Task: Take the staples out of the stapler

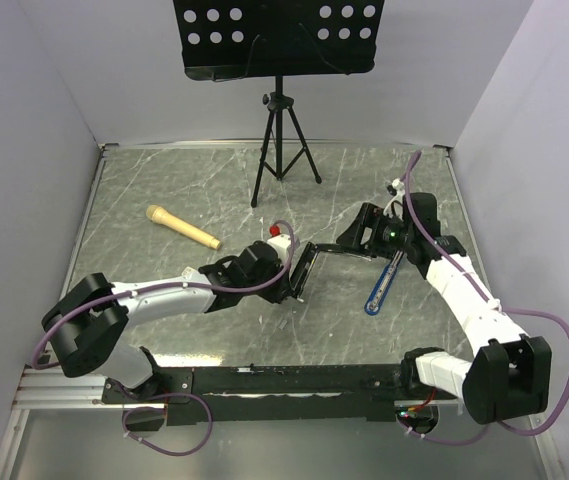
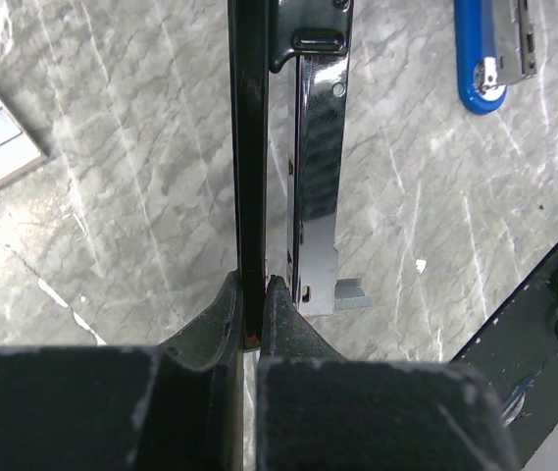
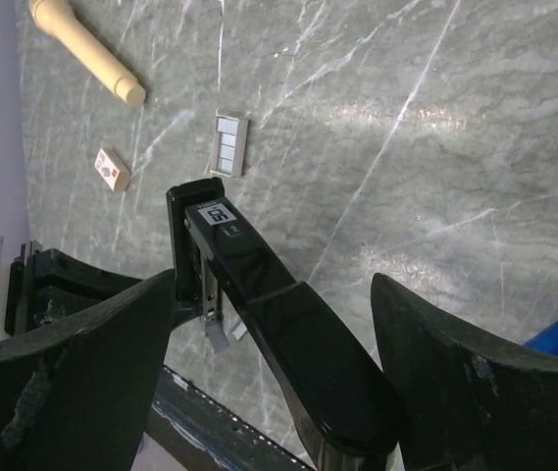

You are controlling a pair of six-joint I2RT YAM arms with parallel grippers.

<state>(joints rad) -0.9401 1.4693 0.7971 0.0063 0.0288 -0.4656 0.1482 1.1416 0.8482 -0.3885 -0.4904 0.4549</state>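
Note:
The stapler [image 1: 329, 250] is black and hinged open, with a chrome staple channel [image 2: 316, 177]. It is held above the table between the two arms. My left gripper [image 2: 256, 283] is shut on the thin black base plate [image 2: 249, 147], also seen in the top view [image 1: 299, 272]. My right gripper [image 3: 274, 283] is open, its fingers on either side of the glossy black top arm [image 3: 288, 334] with gaps on both sides. A small grey metal piece [image 2: 354, 292] shows by the channel's near end; I cannot tell whether it lies on the table.
A long blue tool [image 1: 379, 290] lies under the right arm. A beige stick [image 1: 182, 227] lies at the left. A small grey panelled block [image 3: 229, 144] and a beige dotted card [image 3: 112, 169] lie on the table. A tripod music stand [image 1: 282, 140] stands at the back.

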